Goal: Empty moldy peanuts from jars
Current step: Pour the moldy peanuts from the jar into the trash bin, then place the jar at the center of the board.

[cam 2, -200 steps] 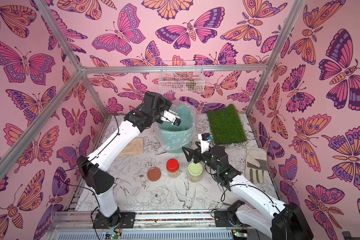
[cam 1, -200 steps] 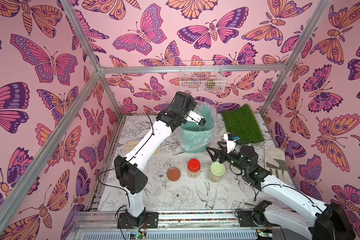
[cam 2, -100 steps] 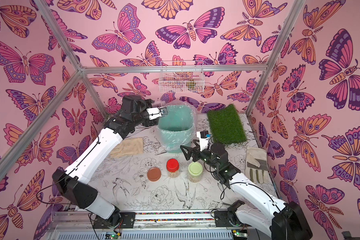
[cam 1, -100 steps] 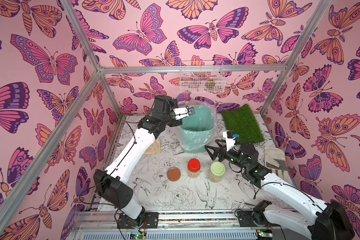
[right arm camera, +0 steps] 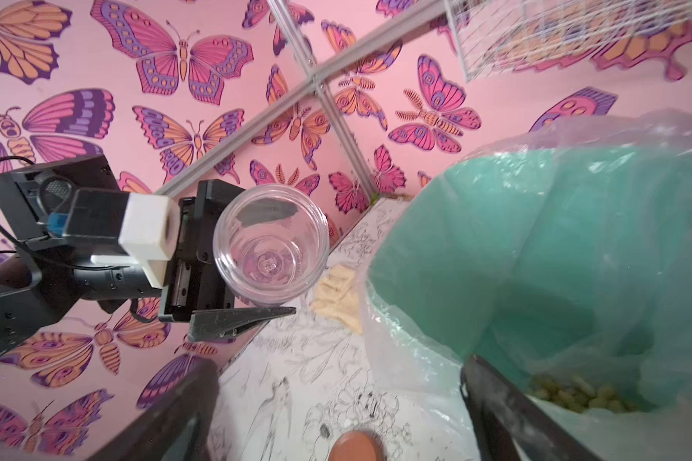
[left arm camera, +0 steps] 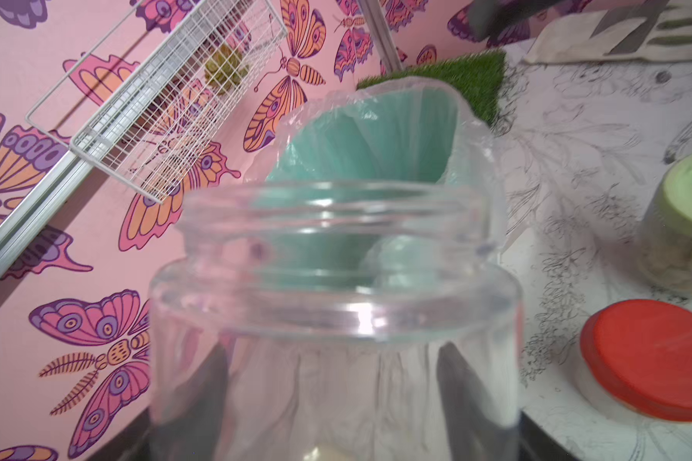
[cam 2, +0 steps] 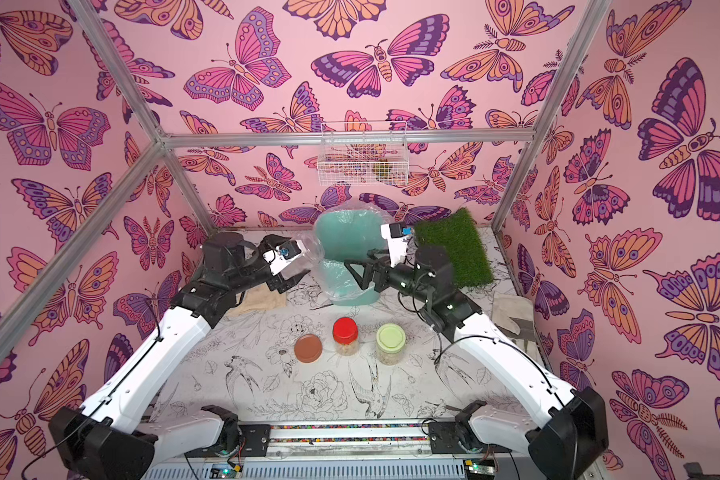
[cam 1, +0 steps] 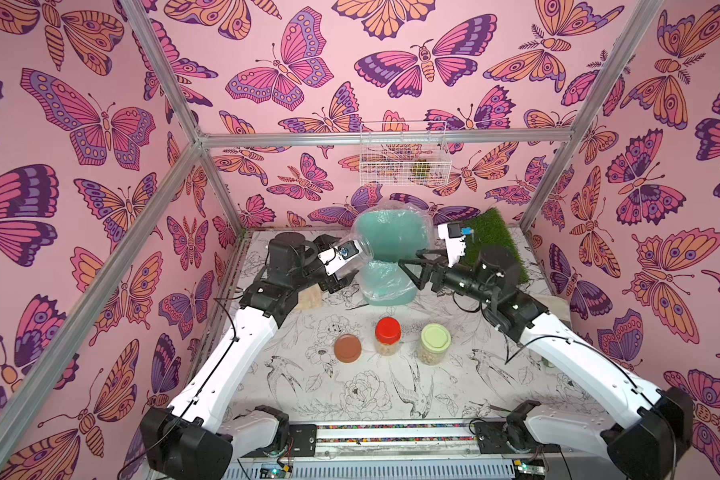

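a: what changed at the bin (cam 1: 395, 232)?
b: we record that the left gripper (right arm camera: 292, 257) has drawn back from over it and now sits just beside the rim. its jaws are clamped on the open jar (left arm camera: 332, 279), which looks empty. we judge one jar done.
a: the right gripper (right arm camera: 340, 363)?
b: jaws spread wide, holding nothing, near the bin's right side.
a: what's outstanding?
b: the red jar (cam 1: 388, 334) and green jar (cam 1: 435, 343) stand capped and full, well apart from both jaws. the brown lid (cam 1: 347, 348) lies beside them. dumped peanuts (right arm camera: 576, 395) lie in the bin.
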